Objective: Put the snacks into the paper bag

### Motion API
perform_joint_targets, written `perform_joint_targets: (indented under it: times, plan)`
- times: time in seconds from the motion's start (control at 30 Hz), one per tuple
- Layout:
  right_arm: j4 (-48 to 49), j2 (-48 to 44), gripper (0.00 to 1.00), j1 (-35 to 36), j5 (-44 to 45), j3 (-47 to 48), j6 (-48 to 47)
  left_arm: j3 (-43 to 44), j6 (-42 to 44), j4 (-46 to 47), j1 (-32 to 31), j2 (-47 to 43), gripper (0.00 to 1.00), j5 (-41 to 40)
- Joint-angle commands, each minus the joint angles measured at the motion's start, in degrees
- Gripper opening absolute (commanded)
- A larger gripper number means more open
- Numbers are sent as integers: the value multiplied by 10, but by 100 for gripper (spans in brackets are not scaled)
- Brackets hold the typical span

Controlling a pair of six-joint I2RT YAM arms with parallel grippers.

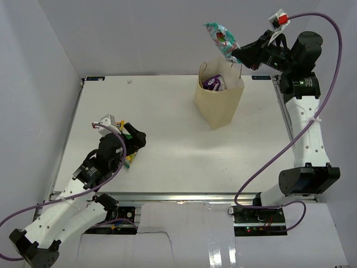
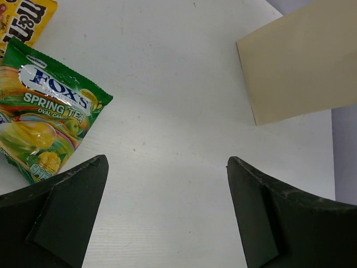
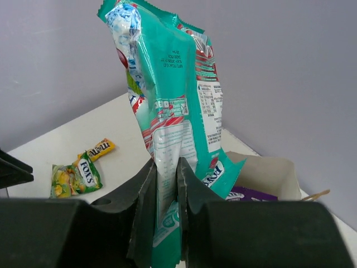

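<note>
The teal and white packet (image 3: 173, 95) is pinched at its lower end between the 2 fingers (image 3: 144, 212) of the right pincer (image 3: 166, 218). The fingers are pressed together on it, with a bunched part of the packet between them. In the right wrist view the packet is held upright, and most of its length stands free above the fingertips. From the top view it is seen raised in the air above the open mouth of the paper bag (image 1: 220, 106), apart from the rim.

The bag stands upright on the far right part of the white table (image 1: 178, 139). 1 purple packet (image 1: 213, 84) is seen inside it through the mouth.

The left pincer (image 2: 167, 212) is spread wide, and nothing is held between its 2 fingers. It is hung low over the near left part of the table. In the left wrist view, only bare table is seen in the gap between the fingers.

The green and yellow packet (image 2: 47, 117) lies flat on the table just beside the left-hand finger, outside the gap. Its lower edge is seen just beyond that finger. A yellow packet (image 2: 25, 19) lies just beyond it, farther from the fingers. These 2 packets appear to touch. Both are well apart from the bag.
</note>
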Motion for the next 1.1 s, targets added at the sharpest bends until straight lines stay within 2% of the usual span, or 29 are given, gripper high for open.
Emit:
perform_joint_targets:
  times: [0.0, 0.23, 0.27, 0.33, 0.37, 0.43, 0.53, 0.73, 0.8, 0.93, 1.07]
  plan:
    - [19, 3, 8, -4, 38, -53, 19, 5, -5, 3, 1, 9, 98, -4]
    - [-1, 30, 8, -5, 76, -124, -34, 54, -62, -80, 3, 88, 98, -32]
    - [-10, 44, 25, -4, 67, -123, -41, 69, -65, -88, 10, 111, 98, -26]
    - [-38, 68, 46, -5, 42, -89, -71, 84, -83, -110, 29, 134, 98, 2]
    - [-59, 70, 62, -5, 37, -80, -80, 103, -88, -116, 65, 153, 98, 21]
    - [-61, 60, 72, -5, 20, -75, -101, 120, -94, -127, 136, 169, 98, 86]
    - [-61, 36, 82, -5, -13, -80, -130, 158, -132, -178, 203, 207, 98, 116]
    - [-70, -8, 86, -7, -51, -139, -173, 212, -219, -335, 256, 338, 97, 100]
    - [-75, -23, 86, -9, -50, -169, -188, 207, -212, -340, 266, 364, 97, 113]
    - [-91, -41, 86, -16, -47, -207, -210, 189, -162, -287, 278, 400, 98, 146]
    - [-100, -54, 86, -19, -47, -232, -216, 184, -138, -279, 288, 432, 98, 146]
